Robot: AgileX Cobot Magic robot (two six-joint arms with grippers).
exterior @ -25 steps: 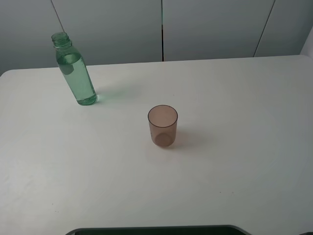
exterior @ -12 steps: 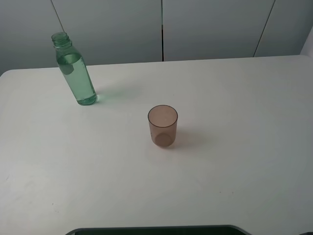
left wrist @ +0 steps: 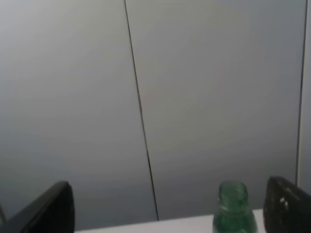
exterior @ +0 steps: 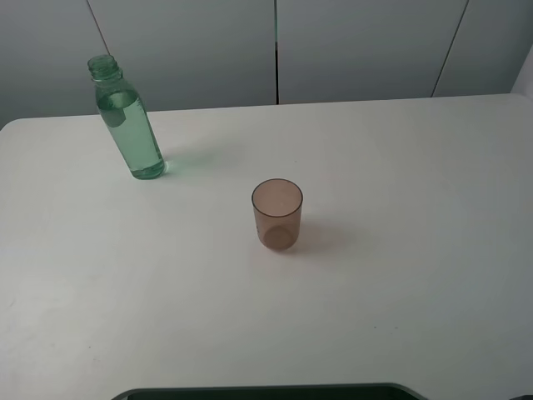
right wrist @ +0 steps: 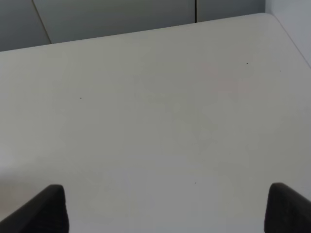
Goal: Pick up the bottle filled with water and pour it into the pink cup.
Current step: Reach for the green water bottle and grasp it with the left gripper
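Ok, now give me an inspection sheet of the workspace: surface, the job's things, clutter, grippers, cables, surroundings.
Surface: white table, a few tiny specks.
Job's things: bottle upright at the far left, uncapped, clear liquid inside; pink cup upright near the middle, apart from the bottle, looks empty.
Clutter: nothing seen.
Grippers: left gripper and right gripper both have jaws wide apart and hold nothing; neither shows in the high view.
Cables: nothing seen.
Surroundings: grey panelled wall behind the table.
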